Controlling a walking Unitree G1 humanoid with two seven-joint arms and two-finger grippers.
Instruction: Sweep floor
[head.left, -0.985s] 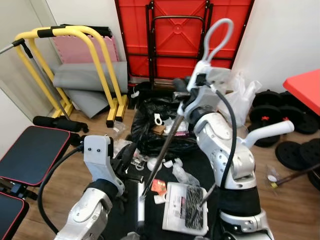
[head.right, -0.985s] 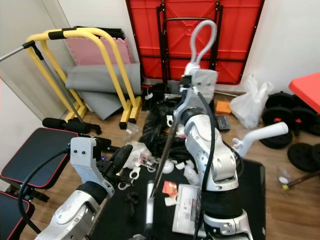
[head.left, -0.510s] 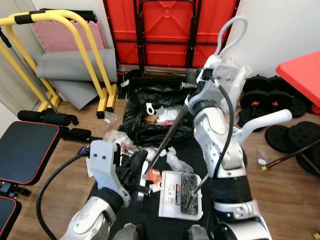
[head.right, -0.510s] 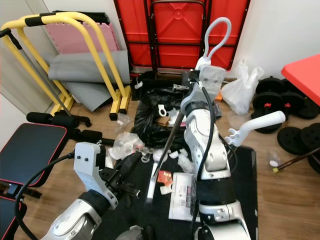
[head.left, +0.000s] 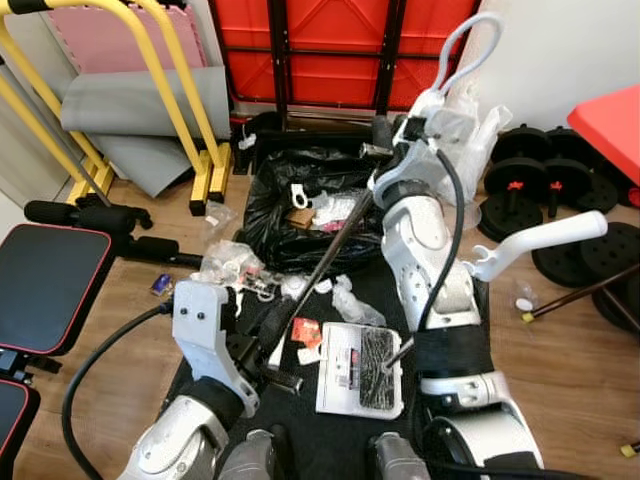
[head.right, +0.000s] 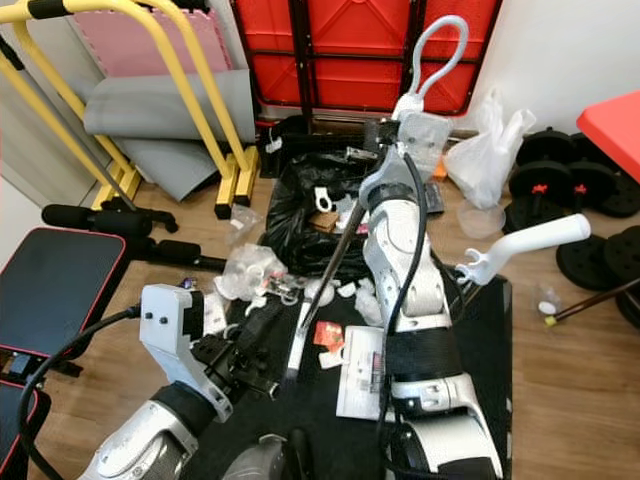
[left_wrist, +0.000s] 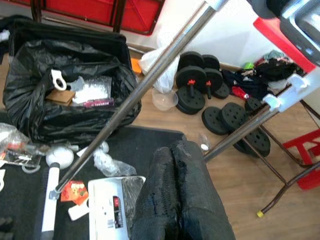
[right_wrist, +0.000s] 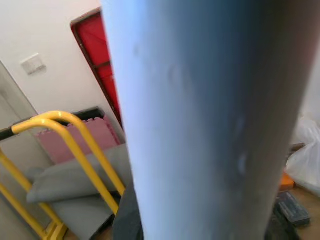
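Right pincer (head.left: 377, 172) raised, arm bent; left pincer (left_wrist: 175, 200) low, fingers together.

Black bin bag (head.left: 300, 225), centre frame. Black floor mat (head.left: 330, 440) at lower centre, on brown wood-grain floor (head.left: 90, 350). Red folded table (head.left: 330, 50) at top. Yellow bars (head.left: 190, 110) upper left, with pink mat (head.left: 110, 40) and grey mat (head.left: 130, 105) behind. Black bench pad with red edging (head.left: 50, 290), left. Silver broom pole (head.left: 320, 265). White dustpan (head.left: 360, 370), dark bristles on it. Black weight plates (head.left: 530, 160), right.
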